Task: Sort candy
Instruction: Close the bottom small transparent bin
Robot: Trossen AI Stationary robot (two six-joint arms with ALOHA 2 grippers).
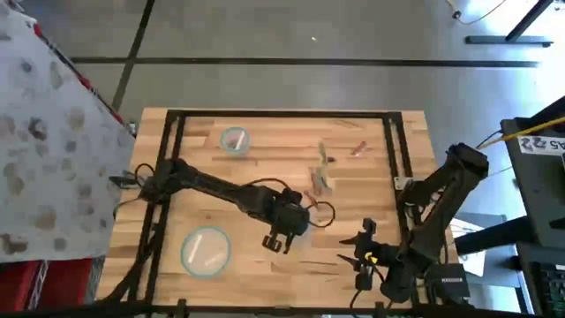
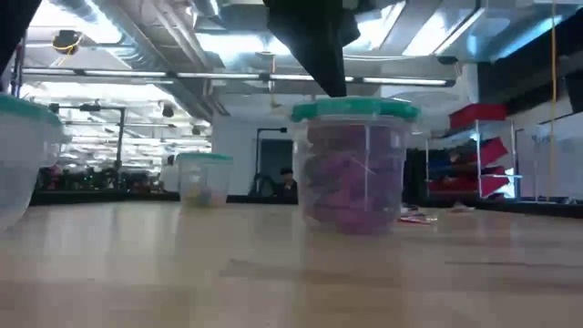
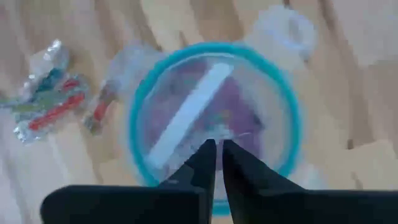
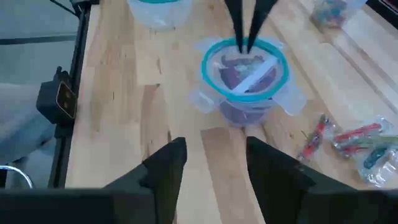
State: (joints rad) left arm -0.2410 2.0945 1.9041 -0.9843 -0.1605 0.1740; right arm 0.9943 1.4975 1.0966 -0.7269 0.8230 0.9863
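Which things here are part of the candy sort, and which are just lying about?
Job:
- candy in clear wrappers loose on the table
- purple candy in the teal-rimmed bowl
- left gripper, shut, over that bowl
- right gripper, open, empty
- two other teal-rimmed bowls

Lying about:
- patterned cloth beside the table
- cables on the left arm

The table is pale wood, planked, with a smooth matt finish. The bowl is clear glossy plastic with a teal rim; purple candy shows through it. Loose candy sits in shiny, crinkled clear wrappers. The right gripper fingers are matt black.
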